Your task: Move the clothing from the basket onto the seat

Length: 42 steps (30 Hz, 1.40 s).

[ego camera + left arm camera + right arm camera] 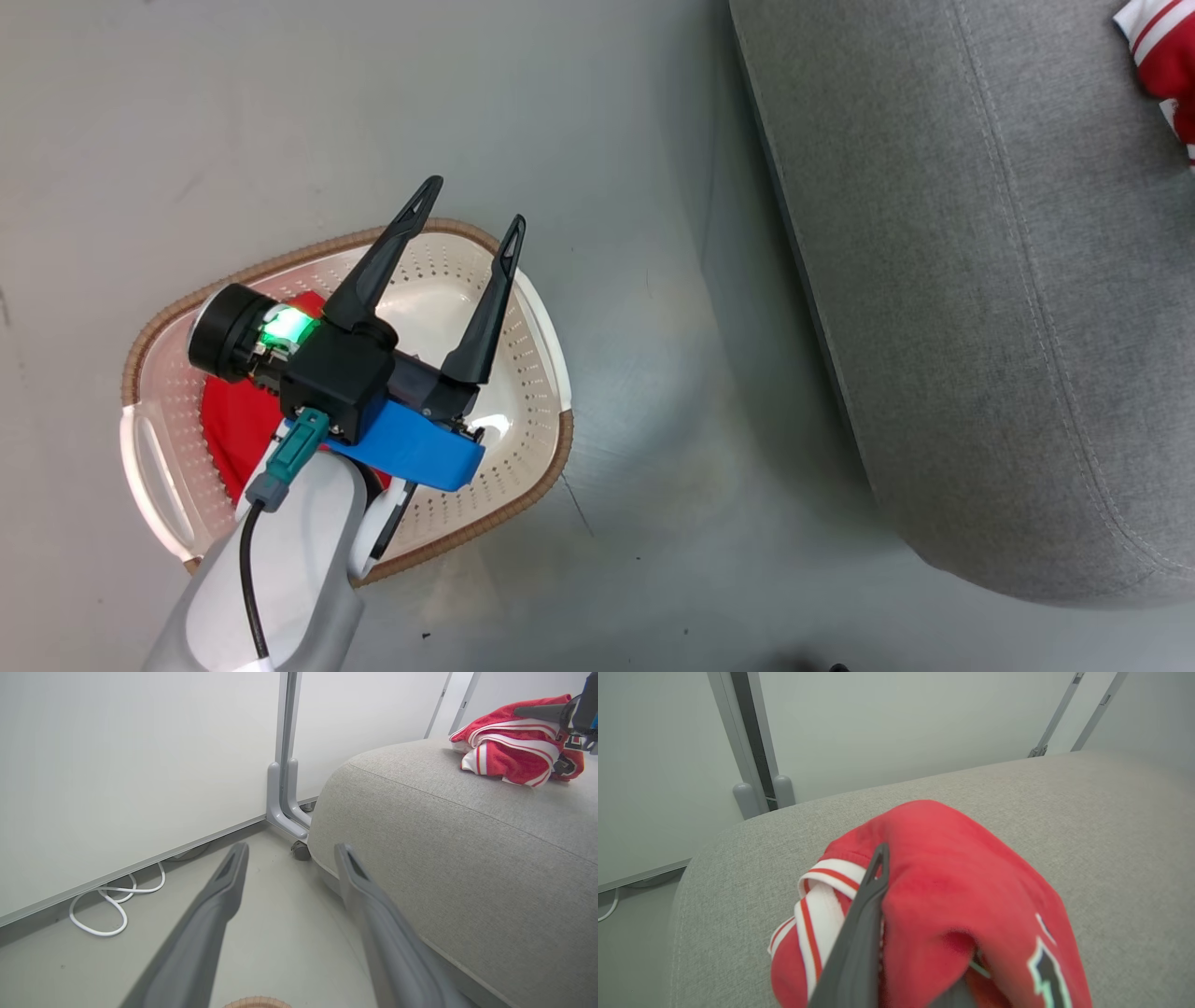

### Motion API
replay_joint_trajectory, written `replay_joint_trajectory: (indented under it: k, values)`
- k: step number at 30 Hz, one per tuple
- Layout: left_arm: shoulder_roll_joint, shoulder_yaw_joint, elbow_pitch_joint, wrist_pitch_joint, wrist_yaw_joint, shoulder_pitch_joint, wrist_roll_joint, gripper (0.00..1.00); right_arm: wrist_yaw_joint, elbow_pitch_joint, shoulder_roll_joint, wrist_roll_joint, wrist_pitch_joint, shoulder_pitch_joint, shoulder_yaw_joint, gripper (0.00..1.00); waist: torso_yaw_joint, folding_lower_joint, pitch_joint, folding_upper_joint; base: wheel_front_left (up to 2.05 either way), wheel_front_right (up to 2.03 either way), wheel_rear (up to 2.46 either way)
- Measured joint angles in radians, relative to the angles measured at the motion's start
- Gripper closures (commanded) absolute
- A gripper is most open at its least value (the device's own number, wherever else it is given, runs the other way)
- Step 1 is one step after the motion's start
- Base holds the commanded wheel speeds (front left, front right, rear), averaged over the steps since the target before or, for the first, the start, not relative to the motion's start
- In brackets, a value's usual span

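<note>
One red garment of the clothing lies in the cream basket on the floor, partly hidden under my left arm. My left gripper hangs open above the basket with nothing between its fingers. The basket's brown rim shows at the bottom of the left wrist view. A second red garment with white stripes rests on the grey seat, also seen at the head view's top right corner. My right gripper is shut on this garment, which drapes over one finger.
White wall panels with a grey wheeled post stand behind the seat. A white cable loops on the floor by the wall. Bare grey floor lies between basket and seat.
</note>
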Motion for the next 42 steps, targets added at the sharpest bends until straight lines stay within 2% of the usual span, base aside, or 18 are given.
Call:
replay_joint_trajectory:
  k: [1, 2, 14, 20, 30, 42]
  values:
    - [-0.003, 0.003, 0.0, 0.0, 0.0, 0.001, -0.001, 0.0, 0.0, 0.002, 0.002, -0.002, 0.0, 0.001, -0.001, 0.56, 0.001, 0.0, -0.007, 0.0, 0.0, 0.0, 0.0]
    - [-0.007, 0.007, 0.001, 0.0, 0.001, 0.001, -0.003, 0.0, 0.0, 0.003, 0.004, -0.009, -0.001, 0.005, 0.002, 0.01, 0.001, 0.0, -0.015, 0.0, 0.0, 0.0, 0.0]
    - [-0.081, 0.083, 0.052, 0.0, 0.004, 0.12, -0.041, 0.0, 0.0, -0.022, 0.024, -0.063, -0.01, 0.177, 0.059, 0.0, 0.02, -0.0002, -0.206, 0.0, 0.0, 0.0, 0.0]
    - [-0.113, 0.148, 0.071, -0.001, 0.004, 0.221, -0.054, 0.0, 0.0, -0.093, 0.068, -0.079, -0.012, 0.31, 0.091, 0.0, 0.037, -0.0002, -0.33, 0.0001, 0.0, 0.0, 0.0]
    - [-0.144, 0.261, 0.092, -0.001, 0.004, 0.35, -0.054, 0.0, 0.0, -0.353, 0.172, -0.078, 0.011, 0.552, 0.174, 0.0, 0.094, -0.0004, -0.503, 0.0, 0.0, 0.0, 0.0]
    - [-0.158, 0.37, 0.125, -0.001, 0.003, 0.444, -0.046, 0.0, 0.0, -0.659, 0.266, -0.079, 0.113, 0.837, 0.242, 0.0, 0.2, -0.0004, -0.622, 0.0001, 0.0, 0.0, 0.0]
